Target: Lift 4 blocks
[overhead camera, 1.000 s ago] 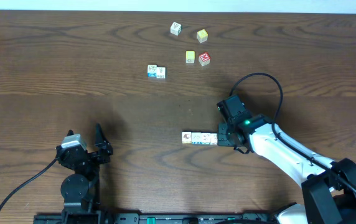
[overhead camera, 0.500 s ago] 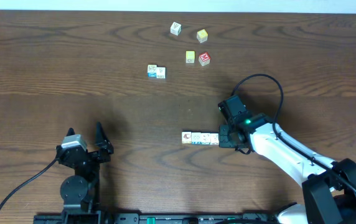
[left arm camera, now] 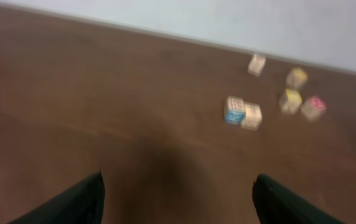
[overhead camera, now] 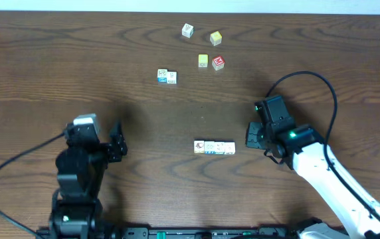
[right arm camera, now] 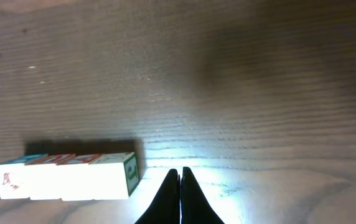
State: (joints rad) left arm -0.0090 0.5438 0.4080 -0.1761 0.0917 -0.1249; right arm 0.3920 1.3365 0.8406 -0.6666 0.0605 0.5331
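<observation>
While the right pincer is closed, the blocks lie near it

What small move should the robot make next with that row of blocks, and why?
Probably bring the left gripper to the left end of the row of blocks. The row lies free on the table; the right gripper, jaws shut, sits just off its right end, the left one wide open, far off. Squeezing both ends seems the way to lift it.
</observation>
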